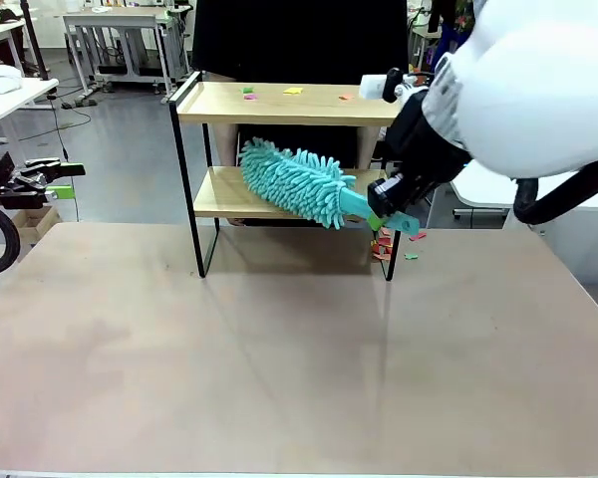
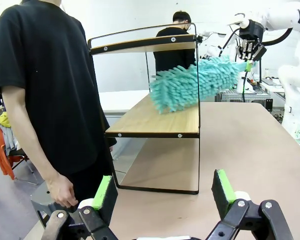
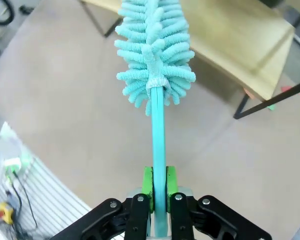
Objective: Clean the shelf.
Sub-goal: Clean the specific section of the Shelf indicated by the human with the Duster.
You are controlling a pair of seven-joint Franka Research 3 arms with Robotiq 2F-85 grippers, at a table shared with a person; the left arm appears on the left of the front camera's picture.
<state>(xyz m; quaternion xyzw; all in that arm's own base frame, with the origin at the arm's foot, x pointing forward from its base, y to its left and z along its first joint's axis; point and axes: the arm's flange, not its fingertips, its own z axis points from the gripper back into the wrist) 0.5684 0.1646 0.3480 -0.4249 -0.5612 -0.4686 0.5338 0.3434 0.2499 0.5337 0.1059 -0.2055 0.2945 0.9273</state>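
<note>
The shelf is a two-tier rack of light wooden boards in a thin black frame, standing at the far middle of the table. My right gripper is shut on the handle of a teal fluffy duster, whose head lies over the lower board. In the right wrist view the green pads clamp the teal handle, with the duster head beyond. Small coloured scraps lie on the top board. My left gripper is open, off the table's left side, facing the shelf.
A person in black stands behind the shelf, with a hand hanging near my left gripper. Several coloured scraps lie on the table by the shelf's right leg. The beige table stretches bare in front.
</note>
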